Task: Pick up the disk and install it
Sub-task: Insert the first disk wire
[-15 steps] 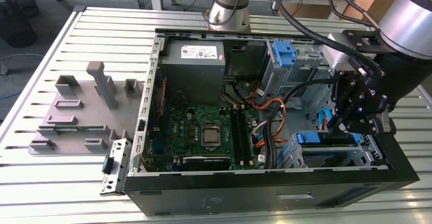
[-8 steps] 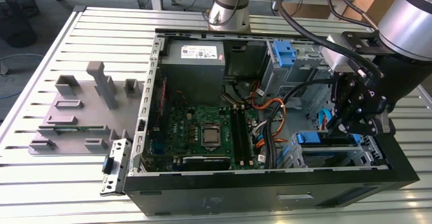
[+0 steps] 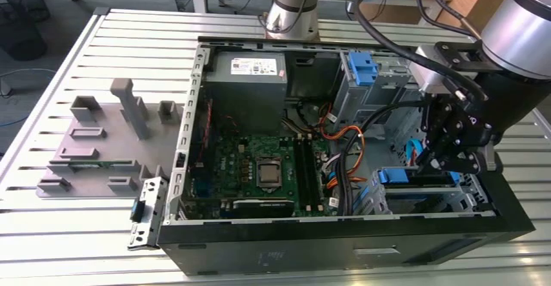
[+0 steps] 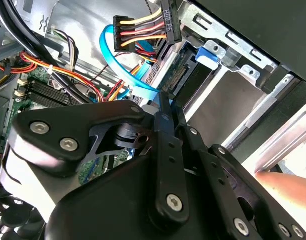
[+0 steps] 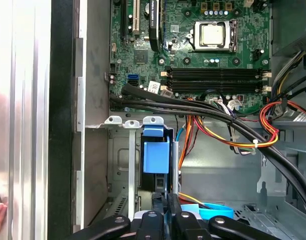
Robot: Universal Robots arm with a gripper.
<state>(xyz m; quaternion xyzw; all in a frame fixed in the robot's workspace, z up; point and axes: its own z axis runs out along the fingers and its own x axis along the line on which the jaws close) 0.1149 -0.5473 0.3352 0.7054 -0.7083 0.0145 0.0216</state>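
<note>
The work surface is a slatted metal table carrying an open computer case laid on its side. In the exterior view the power supply lies at 10 o'clock of the case, the motherboard at 7 o'clock and the drive cage at 4 o'clock. I read the disk as sitting in that cage. In the first wrist view its blue carrier frame stands between the cage rails. In the second wrist view the disk faces a loose power plug and a blue data cable. The gripper hangs directly over the cage. In the second wrist view the gripper has its fingers drawn together with nothing between them. Whether the tips touch the disk I cannot confirm from this angle. I judge the disk stiff, dense for its size, smooth on its metal faces and sensitive to shock. Take hold across the long carrier edges, never on the label face or the connector end.
</note>
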